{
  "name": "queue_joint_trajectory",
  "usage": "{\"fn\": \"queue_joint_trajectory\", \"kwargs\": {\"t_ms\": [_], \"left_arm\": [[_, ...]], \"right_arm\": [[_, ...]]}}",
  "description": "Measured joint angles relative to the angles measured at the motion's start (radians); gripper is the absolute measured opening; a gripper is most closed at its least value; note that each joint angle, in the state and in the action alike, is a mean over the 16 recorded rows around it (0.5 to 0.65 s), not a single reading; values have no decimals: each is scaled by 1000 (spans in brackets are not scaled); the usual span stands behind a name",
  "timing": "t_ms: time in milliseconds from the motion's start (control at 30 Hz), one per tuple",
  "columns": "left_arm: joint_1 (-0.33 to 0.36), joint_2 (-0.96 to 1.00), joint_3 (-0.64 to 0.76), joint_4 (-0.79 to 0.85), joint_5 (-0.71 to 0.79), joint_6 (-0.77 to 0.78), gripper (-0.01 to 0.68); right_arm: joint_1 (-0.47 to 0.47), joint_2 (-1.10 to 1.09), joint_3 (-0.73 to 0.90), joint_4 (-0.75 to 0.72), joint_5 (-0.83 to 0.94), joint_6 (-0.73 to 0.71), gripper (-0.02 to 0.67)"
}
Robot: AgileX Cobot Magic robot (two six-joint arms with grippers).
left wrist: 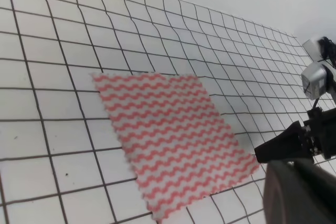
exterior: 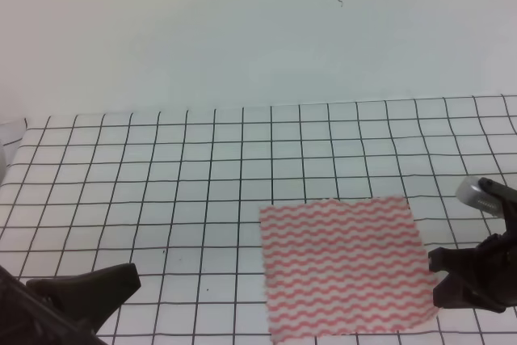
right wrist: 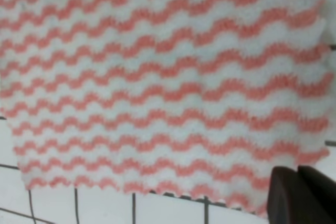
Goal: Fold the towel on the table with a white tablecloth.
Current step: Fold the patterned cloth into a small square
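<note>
Two dark grippers sit at the near edge. The left gripper [exterior: 89,288] is at the near left, well apart from the towel; I cannot tell if it is apart or together. The right gripper [exterior: 452,280] is at the towel's near right corner, and I cannot tell its state either. One towel [exterior: 343,264] lies flat on the one white tablecloth [exterior: 202,167], near the right side of the worktop.

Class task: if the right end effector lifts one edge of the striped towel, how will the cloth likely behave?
The towel lies thin and flat on the white tablecloth, so it is probably floppy and would drape. It looks light for its size. Its wavy edge suggests soft fabric, unlikely to slide rigidly when pushed.
</note>
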Motion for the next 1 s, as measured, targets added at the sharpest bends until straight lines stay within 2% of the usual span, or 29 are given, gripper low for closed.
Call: {"fn": "queue_joint_trajectory", "kwargs": {"t_ms": [433, 1000], "left_arm": [[0, 0, 0, 2, 4, 7, -2], [0, 0, 0, 5, 4, 12, -2]], "right_arm": [[0, 14, -57, 32, -38, -78, 8], [0, 249, -359, 48, -60, -157, 6]]}}
